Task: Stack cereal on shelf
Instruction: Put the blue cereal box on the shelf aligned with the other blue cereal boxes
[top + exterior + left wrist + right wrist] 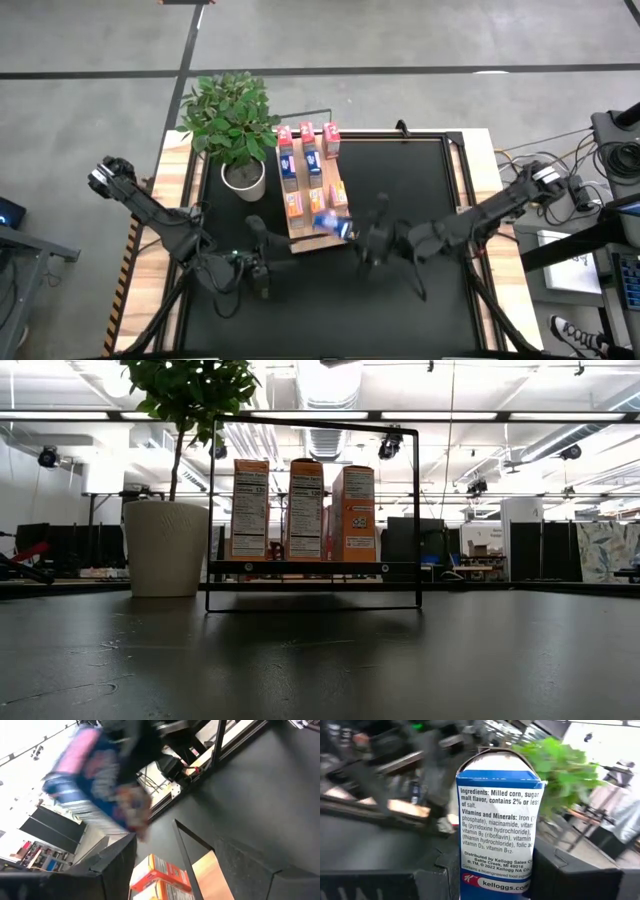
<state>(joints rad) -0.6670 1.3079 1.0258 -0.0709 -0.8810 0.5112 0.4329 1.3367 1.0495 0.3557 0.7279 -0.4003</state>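
Right wrist view: right end effector (495, 885) grips a blue cereal box (497, 835); left end effector (262, 275) stands wide. Next: place box upright on shelf (300, 240).

A: My left wrist view smears the blue cereal box (95, 785); I can't read its print.

B: In mine, the blue box's (497, 827) bottom is cut off, and the plant (560, 765) behind blurs.

Nine cereal boxes (308, 150) — one shelf (300, 235), one potted plant (232, 125).
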